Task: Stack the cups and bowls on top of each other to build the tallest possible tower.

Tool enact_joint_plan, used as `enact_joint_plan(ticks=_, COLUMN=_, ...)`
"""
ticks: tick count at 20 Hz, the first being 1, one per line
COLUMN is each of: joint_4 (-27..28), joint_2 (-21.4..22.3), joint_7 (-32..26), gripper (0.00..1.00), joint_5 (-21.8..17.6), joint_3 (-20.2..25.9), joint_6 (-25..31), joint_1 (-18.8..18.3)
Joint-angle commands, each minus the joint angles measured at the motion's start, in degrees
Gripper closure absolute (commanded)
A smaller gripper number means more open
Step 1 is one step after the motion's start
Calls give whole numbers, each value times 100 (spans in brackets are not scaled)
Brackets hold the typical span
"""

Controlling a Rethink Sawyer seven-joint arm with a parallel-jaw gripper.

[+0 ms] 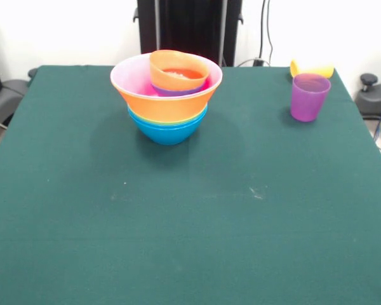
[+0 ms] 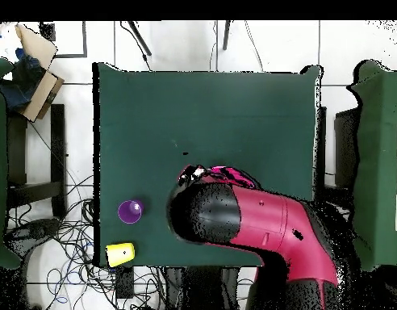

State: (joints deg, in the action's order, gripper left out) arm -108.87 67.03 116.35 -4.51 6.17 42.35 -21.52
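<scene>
The near half of the green table [image 1: 178, 241] is lying bare. Beyond it the tower [image 1: 168, 105] is standing toward the far side. A blue bowl [image 1: 168, 132] is carrying it at the base, a wide orange bowl [image 1: 171, 107] and a pink one [image 1: 124, 76] are nesting above, and a small orange bowl [image 1: 178, 68] is sitting topmost, tilting slightly.

Off to one side, well apart from the tower, the purple cup [image 1: 308, 96] is standing upright. Just behind it, the yellow cup [image 1: 312, 68] is lying on its side at the table's far edge.

From overhead, the red and black arm [image 2: 250, 218] is hanging over the tower's spot and hiding it. The claw is showing in neither view, so I cannot tell whether it is holding anything.

The risks, as I am judging them: the yellow cup is sitting close enough to the edge that a clumsy approach could be rolling it off. Setting either cup on the tilted top bowl could be tipping it or shifting the loosely nested bowls.
</scene>
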Motion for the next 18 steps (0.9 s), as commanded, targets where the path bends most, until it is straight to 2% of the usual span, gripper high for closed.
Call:
enact_joint_plan(ticks=1, joint_4=-970, joint_2=-174, joint_7=-911, gripper=100, joint_5=-291, joint_3=577, joint_6=-487, joint_1=-121)
enact_joint_plan(ticks=8, joint_4=-1199, joint_2=-65, joint_7=-847, gripper=100, joint_5=-331, joint_3=665, joint_6=-562, joint_1=-217)
enact_joint_plan(ticks=18, joint_4=-1630, joint_2=-164, joint_7=-659, gripper=100, joint_5=-550, joint_3=763, joint_6=-1151, joint_1=-389)
